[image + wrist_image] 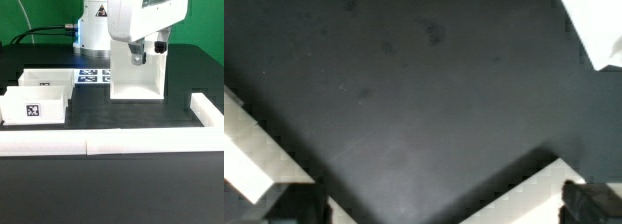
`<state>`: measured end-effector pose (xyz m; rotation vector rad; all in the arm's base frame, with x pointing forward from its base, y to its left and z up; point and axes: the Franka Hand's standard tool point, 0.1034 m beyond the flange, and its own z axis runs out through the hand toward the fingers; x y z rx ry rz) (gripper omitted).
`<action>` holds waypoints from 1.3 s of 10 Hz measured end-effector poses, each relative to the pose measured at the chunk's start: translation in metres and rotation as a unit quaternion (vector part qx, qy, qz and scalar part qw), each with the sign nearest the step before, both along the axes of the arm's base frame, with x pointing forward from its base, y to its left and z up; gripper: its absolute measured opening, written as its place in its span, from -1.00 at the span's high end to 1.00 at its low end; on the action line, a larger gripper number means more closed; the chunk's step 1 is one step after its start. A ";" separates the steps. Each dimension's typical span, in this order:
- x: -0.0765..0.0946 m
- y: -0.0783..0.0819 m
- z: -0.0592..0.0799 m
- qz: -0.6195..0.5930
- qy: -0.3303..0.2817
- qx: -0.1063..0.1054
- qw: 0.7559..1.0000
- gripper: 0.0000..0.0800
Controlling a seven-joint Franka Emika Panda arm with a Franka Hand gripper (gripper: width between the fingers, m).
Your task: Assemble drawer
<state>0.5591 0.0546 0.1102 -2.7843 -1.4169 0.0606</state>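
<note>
The drawer's large white housing [135,78] stands upright on the black table, to the exterior view's right of centre. Two small white open-topped trays [48,80] [35,106] with square tags sit at the exterior view's left, one in front of the other. My gripper [140,54] hangs in front of the housing. In the wrist view my gripper [438,212] is open, with its dark fingertips [594,200] far apart, and nothing is held. A white part edge [523,192] shows between them and another white part [249,152] off to one side.
The marker board [95,75] lies flat behind the trays, next to the housing. A long low white border rail [110,146] runs along the front and turns up the exterior view's right side [206,108]. The robot's base stands at the back.
</note>
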 end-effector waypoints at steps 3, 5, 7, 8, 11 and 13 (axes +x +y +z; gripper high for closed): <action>0.000 0.000 0.000 0.000 0.000 0.000 1.000 -0.62; 0.000 0.000 0.000 0.000 0.000 0.000 1.000 -0.62; -0.001 0.000 0.000 -0.002 -0.001 0.000 1.000 -0.62; -0.009 0.001 0.002 -0.047 -0.015 0.001 0.999 -0.62; -0.049 0.010 0.010 -0.161 -0.013 -0.007 0.987 -0.62; -0.055 0.009 0.021 -0.170 -0.006 -0.012 0.985 -0.62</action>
